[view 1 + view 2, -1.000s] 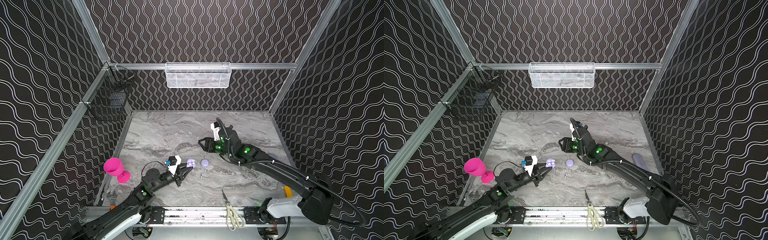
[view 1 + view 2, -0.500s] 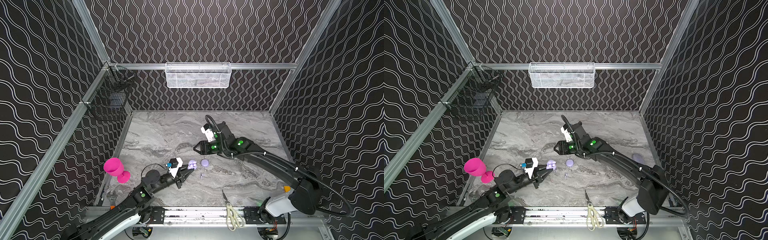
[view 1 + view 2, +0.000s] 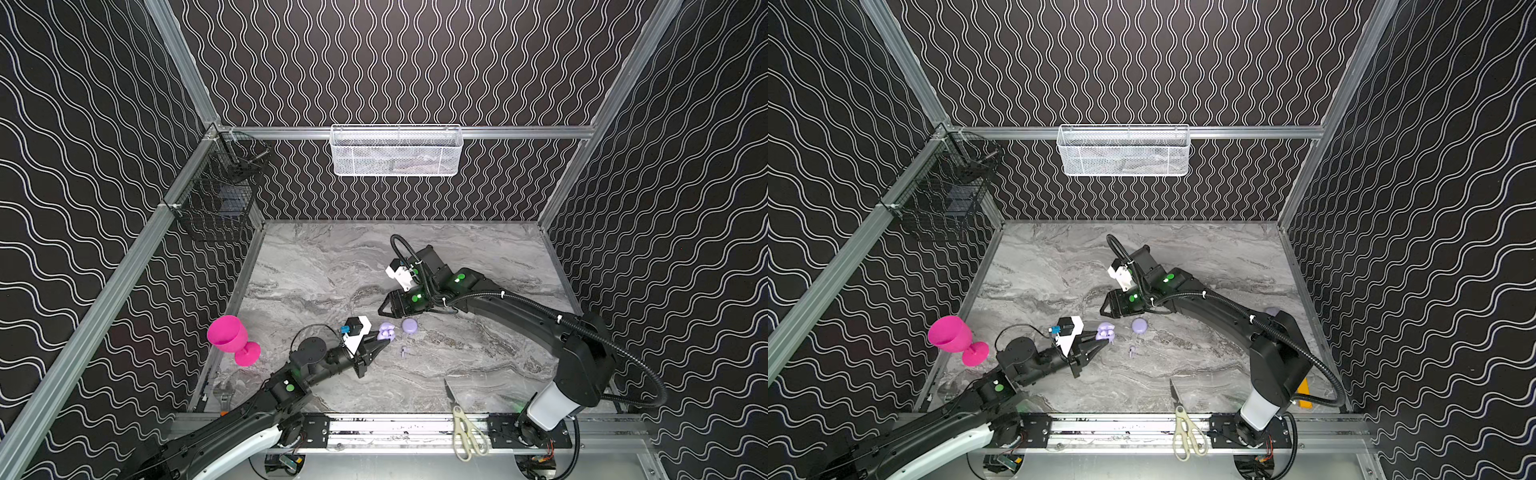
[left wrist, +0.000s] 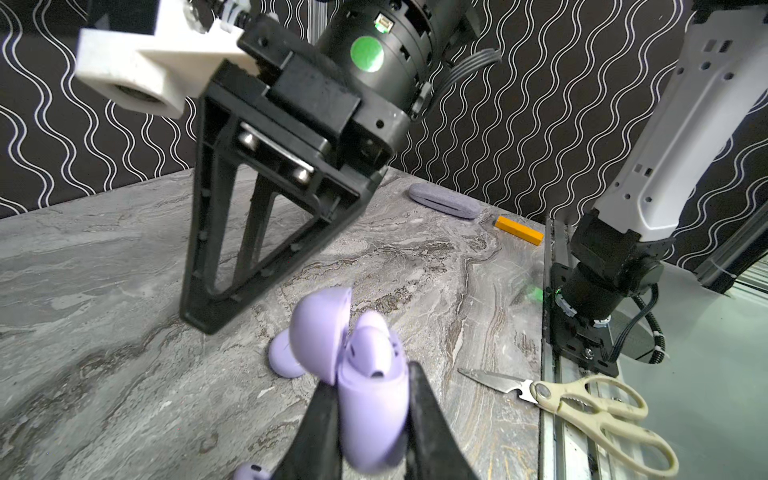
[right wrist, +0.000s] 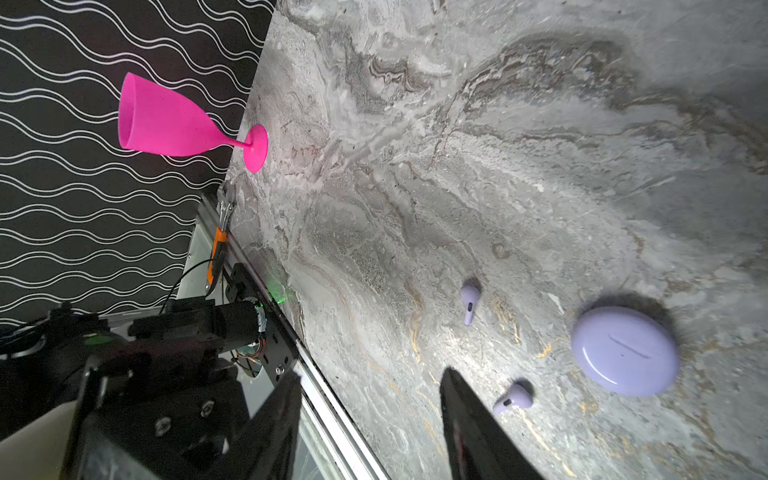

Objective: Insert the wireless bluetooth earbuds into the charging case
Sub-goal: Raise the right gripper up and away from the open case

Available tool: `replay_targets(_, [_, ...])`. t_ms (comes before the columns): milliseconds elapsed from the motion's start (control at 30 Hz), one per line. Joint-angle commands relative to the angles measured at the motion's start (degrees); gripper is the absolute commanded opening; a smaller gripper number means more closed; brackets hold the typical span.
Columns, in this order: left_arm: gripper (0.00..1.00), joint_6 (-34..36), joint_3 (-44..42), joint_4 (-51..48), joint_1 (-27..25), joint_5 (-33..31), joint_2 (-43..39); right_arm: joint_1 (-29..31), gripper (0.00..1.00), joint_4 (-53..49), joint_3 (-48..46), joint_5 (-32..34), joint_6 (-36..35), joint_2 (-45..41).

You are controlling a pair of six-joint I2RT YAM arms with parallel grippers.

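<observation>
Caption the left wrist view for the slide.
Left gripper shut on the open charging case, an earbud seated inside; right gripper just beyond it.

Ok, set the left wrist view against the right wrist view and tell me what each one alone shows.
Left wrist only: the left gripper shut on the open charging case with earbuds inside, plus scissors and an orange block. Right wrist only: the pink goblet, and two loose earbuds in full; the left wrist clips one at its edge. Both: the closed lavender case, the marble table, and the right gripper, open and empty.
</observation>
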Motion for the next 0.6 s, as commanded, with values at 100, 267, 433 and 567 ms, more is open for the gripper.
replay_targets(100, [0.15,0.74,0.72,2.19,0.01,-0.26,0.71,-0.03,0.56,-0.54,1.56,-2.52,-1.00,1.40])
replay_targets(267, [0.15,0.76,0.72,2.01,0.02,-0.63,0.65,0.02,0.56,-0.82,1.29,-3.19,-1.10,1.50])
replay_targets(433, [0.15,0.79,0.89,2.28,-0.01,-0.55,1.18,0.05,0.56,-0.21,0.42,-4.59,-1.06,1.48])
replay_targets(567, [0.15,0.88,0.90,1.86,0.03,-0.66,0.98,0.05,0.56,0.32,-0.04,-5.47,-0.93,1.53])
